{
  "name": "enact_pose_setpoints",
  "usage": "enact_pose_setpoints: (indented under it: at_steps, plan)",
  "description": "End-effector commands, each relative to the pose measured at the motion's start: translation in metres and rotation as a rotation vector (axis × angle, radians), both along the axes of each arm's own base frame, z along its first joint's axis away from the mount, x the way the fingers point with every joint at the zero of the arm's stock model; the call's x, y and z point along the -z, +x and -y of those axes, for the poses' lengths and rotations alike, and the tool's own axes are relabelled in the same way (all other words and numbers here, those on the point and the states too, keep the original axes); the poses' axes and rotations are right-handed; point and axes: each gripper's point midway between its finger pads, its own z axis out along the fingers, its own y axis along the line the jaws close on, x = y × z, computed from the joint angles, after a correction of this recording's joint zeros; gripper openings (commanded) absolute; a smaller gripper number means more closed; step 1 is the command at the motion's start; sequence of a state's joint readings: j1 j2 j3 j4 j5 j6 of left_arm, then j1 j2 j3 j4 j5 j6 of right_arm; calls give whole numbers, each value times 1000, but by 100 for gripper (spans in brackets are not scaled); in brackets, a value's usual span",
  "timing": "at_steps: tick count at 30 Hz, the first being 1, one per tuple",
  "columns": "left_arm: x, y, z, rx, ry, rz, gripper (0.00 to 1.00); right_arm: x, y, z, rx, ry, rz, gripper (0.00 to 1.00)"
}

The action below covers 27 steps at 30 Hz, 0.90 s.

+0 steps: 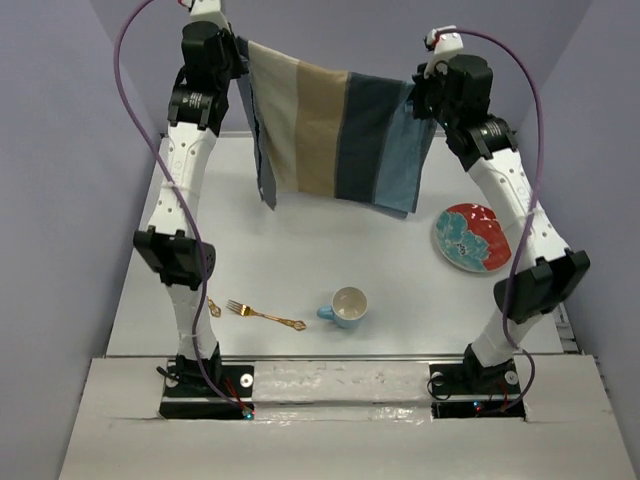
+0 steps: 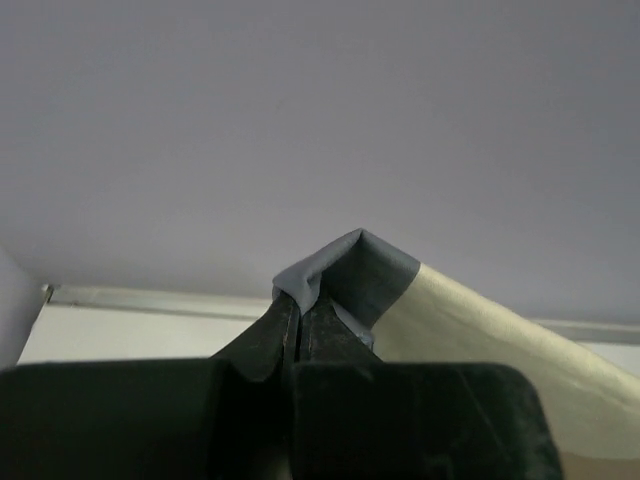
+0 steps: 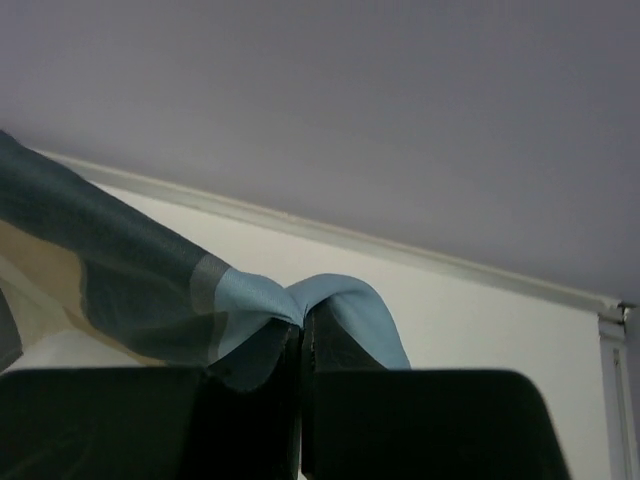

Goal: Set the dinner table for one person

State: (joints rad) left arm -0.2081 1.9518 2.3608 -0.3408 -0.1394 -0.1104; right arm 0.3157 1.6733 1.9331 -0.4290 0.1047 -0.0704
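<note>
**A:** Far left, raised high above the dinner table (image 1: 300,250): what is the left gripper (image 1: 240,50) doing?

**B:** Its jaws are pressed together on the grey-blue corner of a striped cloth mat (image 1: 330,130). In the left wrist view the fabric folds over the fingertips, with a beige band running off to the right.

**A:** And the mat itself?

**B:** It hangs in the air between the two arms, sagging a little toward the right. The bands run grey-blue, beige, tan, dark teal and light blue. Its lower edge is clear of the tabletop, and it screens the far middle of the table from the overhead camera.

**A:** On the right?

**B:** The right gripper (image 1: 415,95) is clamped shut on the light-blue corner, which bunches over its fingertips in the right wrist view.

**A:** What lies below?

**B:** The white table spreads under both arms. Near the front edge, a small gold utensil (image 1: 213,307) shows beside the left arm, partly hidden by it. Next to it lies a gold fork (image 1: 265,315), then an upright light-blue mug (image 1: 347,307). A red and blue plate (image 1: 470,238) sits well apart at the right, close to the right arm.
</note>
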Motion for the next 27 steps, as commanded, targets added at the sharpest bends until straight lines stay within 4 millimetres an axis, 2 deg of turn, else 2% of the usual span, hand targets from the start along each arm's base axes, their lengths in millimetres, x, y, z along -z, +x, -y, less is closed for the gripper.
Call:
enact_pose_setpoints:
  at_steps: [1,2,3,4,5,6,7,8,9,10,11,12,13,14,15,17,18,19,20,21,23,25,26,27]
  plan:
    - [-109,-27,-4,93,-102,246,0,-133,-15,14,24,-6,337,0]
    - [-112,-28,-6,91,-103,257,0,-138,-18,12,8,-12,353,0]
    - [-114,-30,0,126,-90,265,0,-133,-19,9,-13,-20,348,0]
    - [-110,-29,1,136,-65,255,0,-136,-31,9,-35,-22,364,0]
    - [-104,-26,4,151,-56,238,0,-133,-33,0,-86,-18,398,0]
    - [-83,-17,6,155,-48,185,0,-66,-20,-8,-116,-48,279,0]
    - [-67,-11,9,163,-43,144,0,-43,-22,-14,-156,-51,254,0]
    - [-27,2,10,154,-17,52,0,-32,-27,-20,-191,-35,261,0]
    - [-11,8,6,131,-4,28,5,34,-26,-28,-215,-55,140,0]
    - [-3,3,0,108,19,12,14,52,-32,-37,-241,-53,128,0]
    - [62,11,-16,26,49,-116,27,75,-37,-44,-259,-45,104,0]
    - [58,8,-24,-3,52,-66,63,138,-49,-48,-272,-61,-3,0]
    - [38,-15,-36,-35,44,-16,81,158,-58,-54,-287,-57,-23,0]
    - [42,-24,-48,-77,32,-7,98,171,-66,-65,-316,-48,-24,0]
    - [48,-43,-69,-135,-11,12,99,207,-75,-66,-322,-48,-97,0]
    - [53,-60,-88,-190,-58,47,99,236,-83,-68,-338,-41,-167,0]
    - [72,-68,-98,-229,-88,20,99,247,-85,-66,-330,-44,-191,0]
    - [75,-74,-100,-244,-101,16,99,254,-88,-64,-325,-42,-208,0]
    - [68,-84,-102,-251,-118,33,99,261,-93,-63,-326,-40,-226,0]
    - [84,-88,-101,-253,-144,-3,99,261,-98,-66,-334,-34,-230,0]
    - [98,-94,-92,-216,-187,-32,99,254,-106,-63,-331,-24,-237,2]
    - [139,-95,-85,-201,-216,-121,98,252,-112,-58,-317,-20,-255,6]
    - [162,-96,-85,-208,-224,-173,96,251,-120,-54,-305,-12,-278,10]
    - [177,-96,-82,-203,-232,-206,94,252,-124,-51,-298,-11,-293,13]
